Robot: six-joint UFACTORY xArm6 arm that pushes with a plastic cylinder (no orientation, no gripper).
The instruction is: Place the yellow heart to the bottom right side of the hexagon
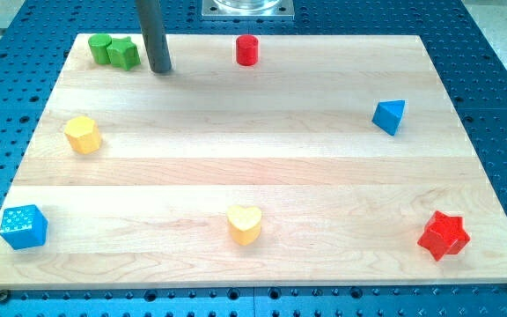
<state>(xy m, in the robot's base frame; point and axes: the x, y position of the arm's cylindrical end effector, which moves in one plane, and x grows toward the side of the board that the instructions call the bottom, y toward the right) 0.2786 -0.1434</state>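
The yellow heart (245,224) lies near the view's bottom, about the middle of the wooden board (253,167). The yellow hexagon (83,135) sits at the view's left, well up and left of the heart. My tip (160,70) rests on the board near the view's top left, just right of two green blocks. It is above and right of the hexagon and far from the heart, touching no block.
A green cylinder (100,48) and a green star (124,54) sit together at the top left. A red cylinder (247,50) is at top centre, a blue triangle (390,116) at right, a red star (444,235) at bottom right, a blue cube (23,226) at bottom left.
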